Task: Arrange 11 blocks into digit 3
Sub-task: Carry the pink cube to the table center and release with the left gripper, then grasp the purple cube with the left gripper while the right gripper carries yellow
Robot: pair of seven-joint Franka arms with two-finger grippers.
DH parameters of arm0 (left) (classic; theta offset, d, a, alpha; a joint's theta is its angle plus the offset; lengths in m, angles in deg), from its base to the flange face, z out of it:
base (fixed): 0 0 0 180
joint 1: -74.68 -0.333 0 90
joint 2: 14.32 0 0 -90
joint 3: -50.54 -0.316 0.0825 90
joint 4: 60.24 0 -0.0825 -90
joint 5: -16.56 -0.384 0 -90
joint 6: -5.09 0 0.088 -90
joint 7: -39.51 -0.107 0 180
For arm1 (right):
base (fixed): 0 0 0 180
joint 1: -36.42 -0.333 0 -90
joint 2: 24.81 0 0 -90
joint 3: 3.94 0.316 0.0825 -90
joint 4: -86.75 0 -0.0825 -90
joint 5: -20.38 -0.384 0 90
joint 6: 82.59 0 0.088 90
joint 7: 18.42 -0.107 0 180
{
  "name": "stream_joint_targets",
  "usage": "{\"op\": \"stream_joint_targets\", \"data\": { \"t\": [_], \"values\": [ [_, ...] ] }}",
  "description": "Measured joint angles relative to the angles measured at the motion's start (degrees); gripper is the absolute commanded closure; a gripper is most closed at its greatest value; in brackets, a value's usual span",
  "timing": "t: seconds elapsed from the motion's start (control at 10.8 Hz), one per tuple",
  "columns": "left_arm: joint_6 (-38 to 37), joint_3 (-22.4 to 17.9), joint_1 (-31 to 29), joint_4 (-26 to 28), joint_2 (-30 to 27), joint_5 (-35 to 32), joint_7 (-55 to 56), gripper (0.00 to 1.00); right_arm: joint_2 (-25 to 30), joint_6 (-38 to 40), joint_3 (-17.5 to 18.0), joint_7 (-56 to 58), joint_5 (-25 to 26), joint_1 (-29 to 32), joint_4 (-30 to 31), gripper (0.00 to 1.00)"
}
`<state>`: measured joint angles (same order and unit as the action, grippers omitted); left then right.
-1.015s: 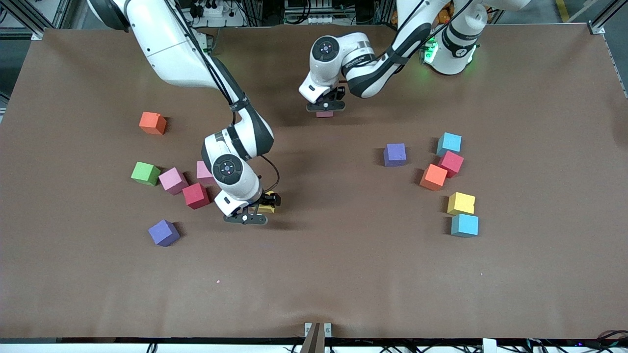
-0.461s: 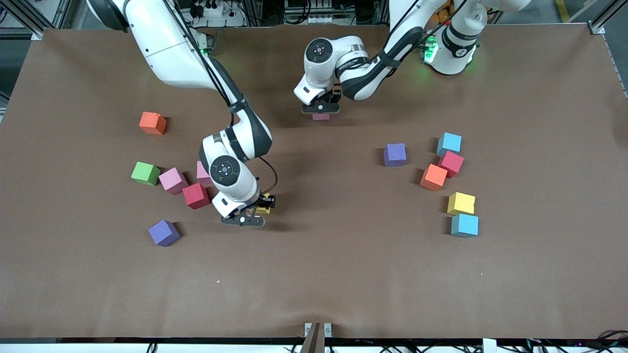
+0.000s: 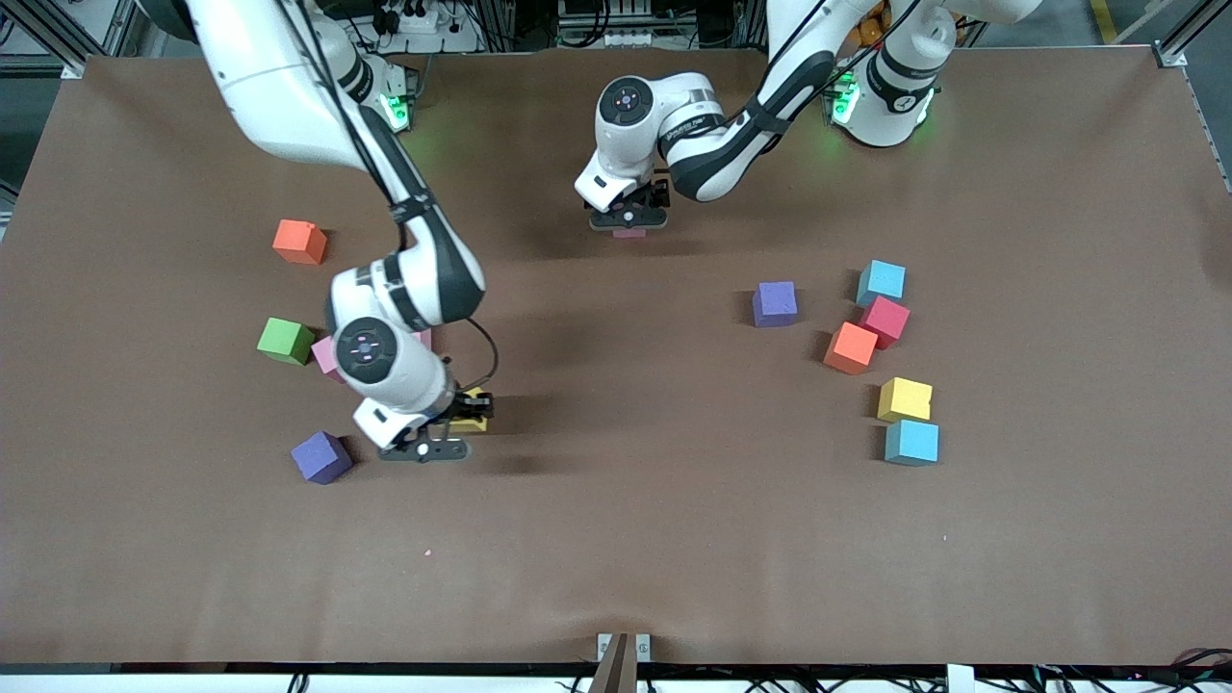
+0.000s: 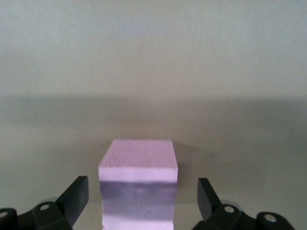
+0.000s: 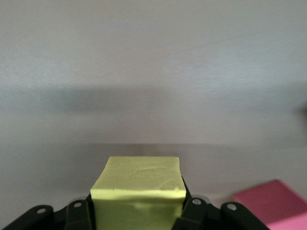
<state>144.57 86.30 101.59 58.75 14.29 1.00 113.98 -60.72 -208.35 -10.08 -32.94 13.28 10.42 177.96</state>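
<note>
My left gripper [image 3: 630, 219] is open, low over a pink block [image 3: 629, 232] that rests on the table near the arms' bases. The pink block [image 4: 139, 153] sits between the fingers [image 4: 76, 194] with a gap on each side. My right gripper [image 3: 460, 423] is shut on a yellow block [image 3: 473, 417] just above the table. In the right wrist view, both pads clamp the yellow block [image 5: 139, 184]. The other blocks lie scattered, and no digit 3 is in view.
Toward the right arm's end lie an orange block [image 3: 299, 242], a green cube [image 3: 285, 340], a part-hidden pink block [image 3: 323, 354], a purple block [image 3: 320, 456] and a red block [image 5: 273, 201]. Toward the left arm's end lie purple [image 3: 775, 303], light blue [image 3: 882, 282], red [image 3: 885, 320], orange [image 3: 850, 347], yellow [image 3: 905, 399] and blue [image 3: 911, 442] blocks.
The left gripper opened and let go of the pink block. The right gripper closed on the yellow block and carried it toward the right arm's end of the table.
</note>
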Motion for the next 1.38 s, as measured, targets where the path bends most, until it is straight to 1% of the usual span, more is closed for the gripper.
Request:
{"op": "stream_joint_targets", "data": {
  "t": [0.28,0.46,0.55,0.74,0.92,1.11,1.29,1.38],
  "values": [
    [-2.36,-0.15,-4.69,-0.73,-5.37,-0.12,0.14,0.00,2.51,1.97,0.05,8.07,0.00,2.51,-0.02,0.60],
    [-3.98,-0.27,-9.73,-0.96,-8.49,-0.19,0.10,0.00,4.21,4.07,0.28,13.95,0.00,2.94,0.01,0.60],
    [-5.93,-0.31,-12.48,-1.92,-9.71,-0.20,0.01,0.00,5.56,5.49,1.15,16.80,-0.01,2.82,0.26,0.60],
    [-12.54,-0.42,-18.05,-6.47,-10.63,-0.23,-1.54,0.00,9.54,6.30,3.25,21.27,-0.01,0.93,2.57,0.60],
    [-16.55,-0.62,-23.84,-10.35,-10.49,-0.26,-8.21,0.00,13.90,6.28,5.84,27.13,0.00,-0.36,6.33,0.61],
    [-17.18,-0.75,-30.36,-11.48,-9.69,-0.26,-16.18,0.00,17.83,5.42,9.15,36.45,0.00,0.08,11.89,0.63],
    [-17.20,-0.79,-34.67,-11.68,-7.42,-0.26,-20.59,0.00,21.10,0.62,13.98,42.56,0.00,0.65,19.39,0.63],
    [-17.21,-0.79,-35.64,-11.70,-5.95,-0.26,-21.51,0.00,22.27,-2.98,17.44,43.52,0.00,0.81,23.32,0.63]
  ]
}}
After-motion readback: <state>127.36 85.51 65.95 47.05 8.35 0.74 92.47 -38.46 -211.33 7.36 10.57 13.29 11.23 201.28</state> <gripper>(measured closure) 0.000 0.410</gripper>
